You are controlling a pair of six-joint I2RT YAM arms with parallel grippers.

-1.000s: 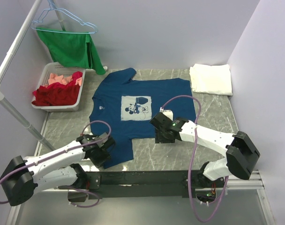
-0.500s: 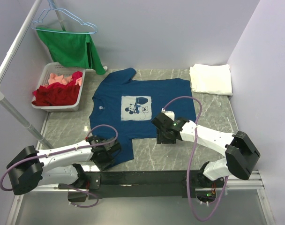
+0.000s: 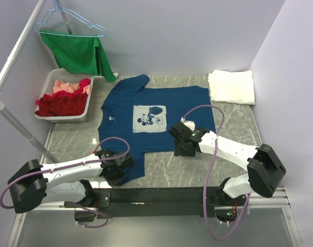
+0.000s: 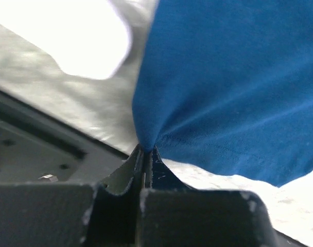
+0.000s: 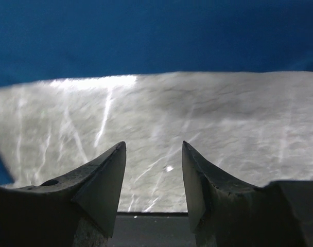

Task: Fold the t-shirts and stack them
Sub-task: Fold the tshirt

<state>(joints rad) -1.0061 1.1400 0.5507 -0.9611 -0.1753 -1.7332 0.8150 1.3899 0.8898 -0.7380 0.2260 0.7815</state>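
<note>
The navy t-shirt (image 3: 156, 116) with a white mouse print lies spread flat on the grey marble table (image 3: 239, 134). My left gripper (image 3: 120, 167) is shut on its near left corner; in the left wrist view the blue cloth (image 4: 223, 87) is pinched between the closed fingertips, at my left gripper (image 4: 145, 150). My right gripper (image 3: 181, 149) is open and empty at the shirt's near edge; in the right wrist view my right gripper (image 5: 154, 149) hovers over bare table, the shirt's edge (image 5: 156, 36) just beyond. The white t-shirt (image 3: 231, 86) lies folded at the back right.
A white basket (image 3: 49, 114) of red and pink clothes stands at the back left. A green garment (image 3: 82, 54) hangs on a hanger from a rail above it. A black frame rail (image 3: 161, 195) runs along the table's near edge.
My left gripper has closed on the shirt's near left corner. My right gripper has shifted slightly right.
</note>
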